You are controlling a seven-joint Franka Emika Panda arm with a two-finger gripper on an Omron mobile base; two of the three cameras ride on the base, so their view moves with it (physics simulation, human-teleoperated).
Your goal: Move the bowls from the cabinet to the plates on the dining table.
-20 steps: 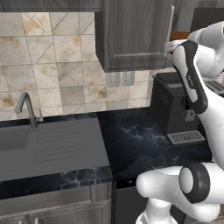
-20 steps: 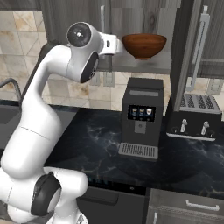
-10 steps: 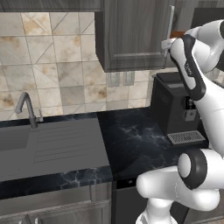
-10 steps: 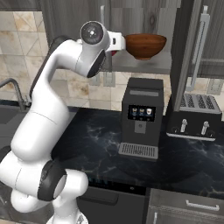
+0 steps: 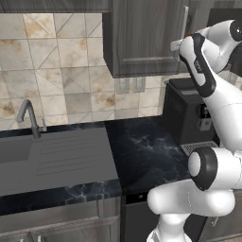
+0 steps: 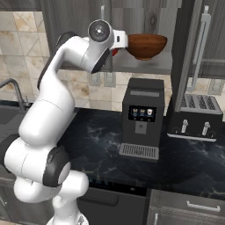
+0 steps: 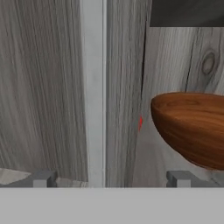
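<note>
one dark brown wooden bowl (image 7: 192, 129) sits just right of the gripper (image 7: 109, 179), whose jaws stand spread wide, empty.

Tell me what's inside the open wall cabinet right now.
A brown wooden bowl sits on the cabinet shelf. A sliver of red shows behind the arm's wrist, probably the red bowl, but the arm covers most of it.

Brown wooden bowl (image 6: 146, 45) upright on open cabinet (image 6: 145, 67) shelf, red bowl (image 6: 115, 52) behind arm
</note>
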